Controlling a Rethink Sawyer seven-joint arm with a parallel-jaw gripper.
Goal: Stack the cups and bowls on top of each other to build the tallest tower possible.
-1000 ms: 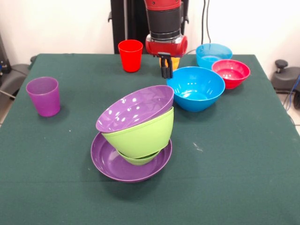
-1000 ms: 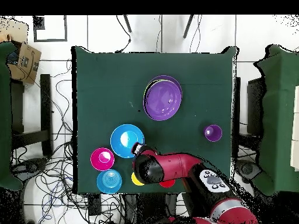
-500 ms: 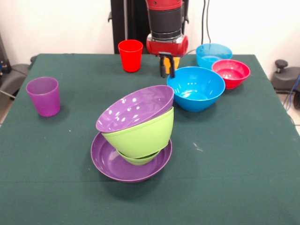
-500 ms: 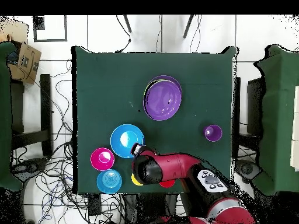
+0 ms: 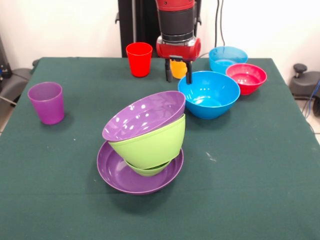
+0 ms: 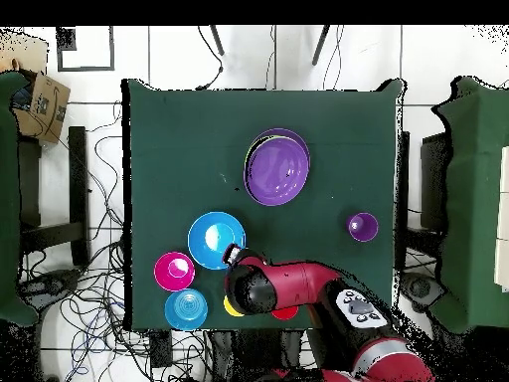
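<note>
My gripper (image 5: 178, 77) hangs open at the far side of the table, just left of the large blue bowl (image 5: 209, 93). The yellow-orange cup (image 5: 177, 69) shows between its fingers (image 5: 168, 75); it stands behind them. The tower (image 5: 145, 140) stands mid-table: a wide purple bowl, a small green bowl, a lime green bowl, and a tilted purple bowl (image 5: 144, 114) on top. The red cup (image 5: 139, 59) and the purple cup (image 5: 46, 102) stand apart. In the overhead view the arm (image 6: 268, 288) covers most of the yellow cup (image 6: 231, 305).
A small red bowl (image 5: 246, 77) and a small light blue bowl (image 5: 228, 57) sit at the far right beside the blue bowl. In the overhead view the tower (image 6: 277, 167), blue bowl (image 6: 216, 240) and purple cup (image 6: 362, 226) show around the arm.
The gripper's fingers have spread from shut to wide open. The gripper has stayed at the same height in front of the yellow-orange cup. The bowls and cups have not moved.
</note>
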